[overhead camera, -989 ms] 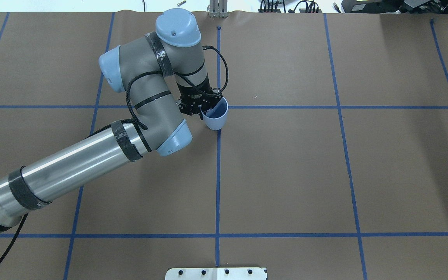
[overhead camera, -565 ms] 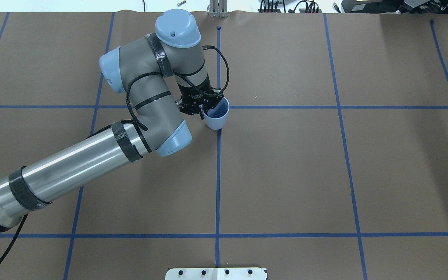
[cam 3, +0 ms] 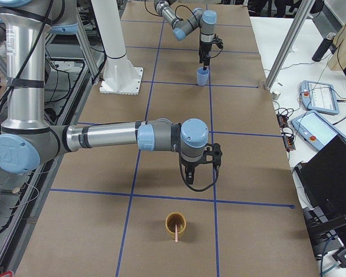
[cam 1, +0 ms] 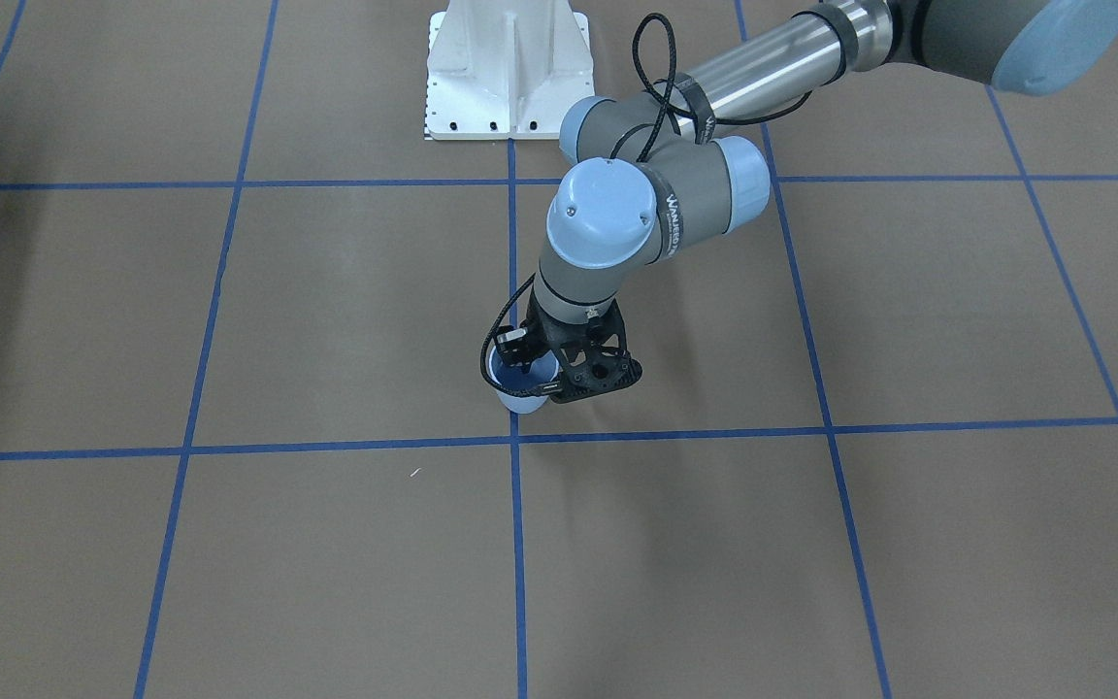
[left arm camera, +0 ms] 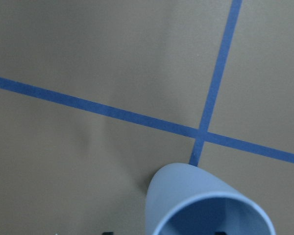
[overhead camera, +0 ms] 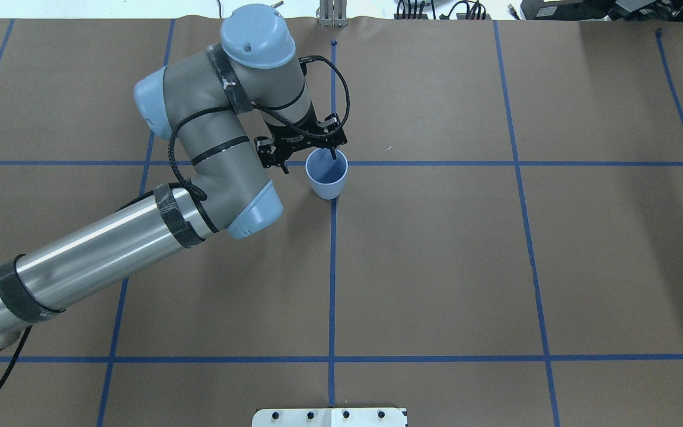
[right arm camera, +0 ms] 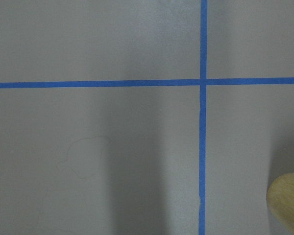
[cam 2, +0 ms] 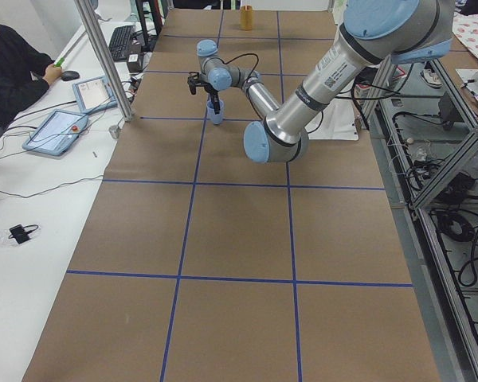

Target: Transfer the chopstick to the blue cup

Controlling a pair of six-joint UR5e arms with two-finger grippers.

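The blue cup (overhead camera: 326, 178) stands upright at a crossing of blue tape lines, also seen in the front view (cam 1: 518, 396) and the left wrist view (left arm camera: 196, 196). My left gripper (overhead camera: 309, 162) hangs over the cup's far-left rim and is open. One finger dips just inside the rim and the other stands outside to the left. A salmon-pink chopstick (cam 3: 176, 233) leans in a tan cup (cam 3: 176, 222) far down the table. My right gripper (cam 3: 201, 173) hovers just beyond that tan cup. It is open.
Brown paper with a blue tape grid (overhead camera: 332, 267) covers the table. The white arm base (cam 1: 506, 68) stands at the robot's side. A person (cam 2: 16, 64) sits beside tablets at the far edge. The tan cup's lower side shows in the right wrist view.
My left wrist has risen a little, and its fingers have spread apart off the cup's rim. The blue cup stays upright in the same spot.
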